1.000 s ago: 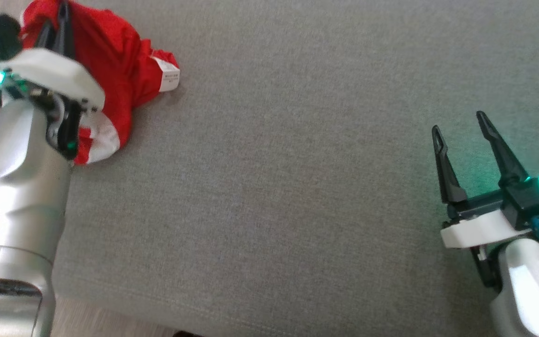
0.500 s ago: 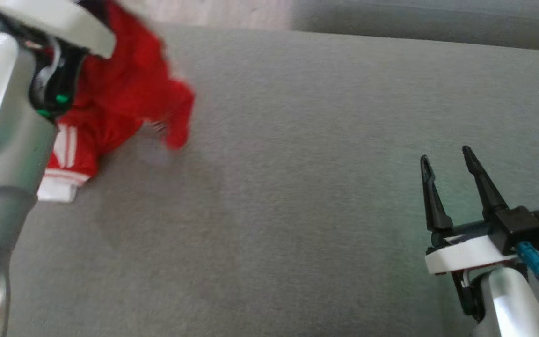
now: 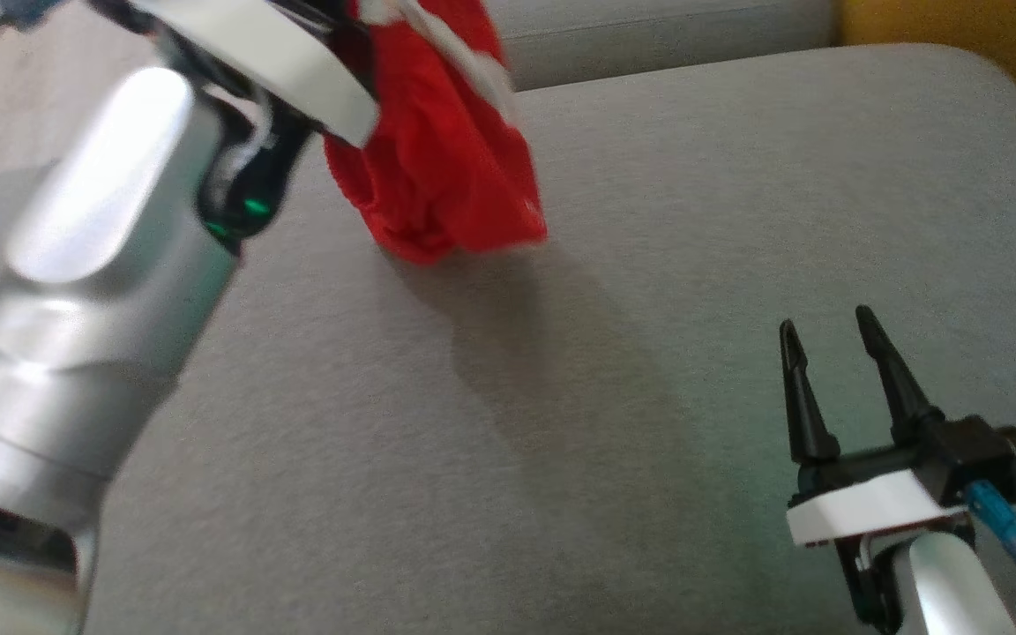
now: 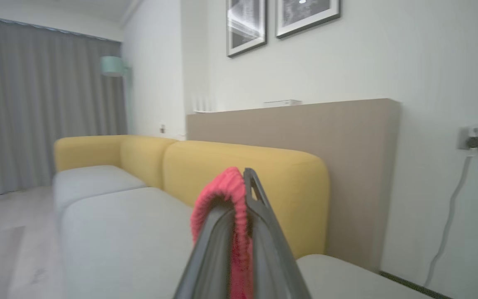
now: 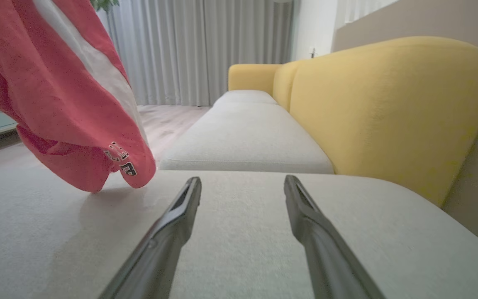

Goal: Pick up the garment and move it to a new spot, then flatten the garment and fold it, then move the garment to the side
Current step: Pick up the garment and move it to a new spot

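Our left gripper (image 4: 245,179) is clamped on the red garment (image 3: 446,168), which a second ago lay bunched on the grey cushion (image 3: 561,459) at far left and now hangs lifted, its lower end near the cushion. Our right gripper (image 3: 825,319), near right, stays spread and empty.

One red fabric garment with white stripes (image 3: 446,168). Two long-fingered dark grippers, the left gripper (image 4: 242,185) and the right gripper (image 3: 825,319). Two black-framed wall pictures (image 4: 246,25). Grey sofa seat cushions (image 5: 247,145): probably three, the farthest blurred.
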`<state>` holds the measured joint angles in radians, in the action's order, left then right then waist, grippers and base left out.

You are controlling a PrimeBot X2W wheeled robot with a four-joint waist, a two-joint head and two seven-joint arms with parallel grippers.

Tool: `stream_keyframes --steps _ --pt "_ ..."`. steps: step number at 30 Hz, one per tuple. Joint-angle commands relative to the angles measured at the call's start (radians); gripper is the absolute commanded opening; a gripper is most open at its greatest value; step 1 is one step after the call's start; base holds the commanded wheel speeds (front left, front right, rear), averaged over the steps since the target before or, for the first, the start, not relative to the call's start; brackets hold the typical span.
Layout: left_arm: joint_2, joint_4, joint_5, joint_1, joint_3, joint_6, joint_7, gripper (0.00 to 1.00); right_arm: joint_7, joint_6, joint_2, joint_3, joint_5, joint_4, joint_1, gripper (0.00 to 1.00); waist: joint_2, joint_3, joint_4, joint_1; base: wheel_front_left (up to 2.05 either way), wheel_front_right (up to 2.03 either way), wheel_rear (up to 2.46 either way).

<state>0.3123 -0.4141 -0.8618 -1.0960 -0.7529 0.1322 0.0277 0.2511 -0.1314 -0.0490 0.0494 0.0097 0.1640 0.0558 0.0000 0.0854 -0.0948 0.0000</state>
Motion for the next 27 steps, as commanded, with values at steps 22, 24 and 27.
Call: stream_keyframes --steps 22,24,27 --pt "-0.150 -0.198 -0.159 0.244 -0.227 -0.002 0.103 0.23 0.011 0.001 -0.001 0.065 0.059 -0.029 0.038 1.00 0.0000 0.094 -0.254 0.0000 0.00 0.00 0.00" --pt "-0.168 -0.213 -0.132 0.263 -0.255 -0.002 0.161 0.64 0.011 0.001 -0.001 0.070 0.061 -0.027 0.044 1.00 0.0000 0.098 -0.242 0.0000 0.00 0.00 0.00" --pt "-0.195 -0.231 -0.081 0.282 -0.271 -0.002 0.218 1.00 0.011 0.001 -0.001 0.073 0.057 -0.017 0.044 1.00 0.0000 0.090 -0.211 0.0000 0.00 0.00 0.00"
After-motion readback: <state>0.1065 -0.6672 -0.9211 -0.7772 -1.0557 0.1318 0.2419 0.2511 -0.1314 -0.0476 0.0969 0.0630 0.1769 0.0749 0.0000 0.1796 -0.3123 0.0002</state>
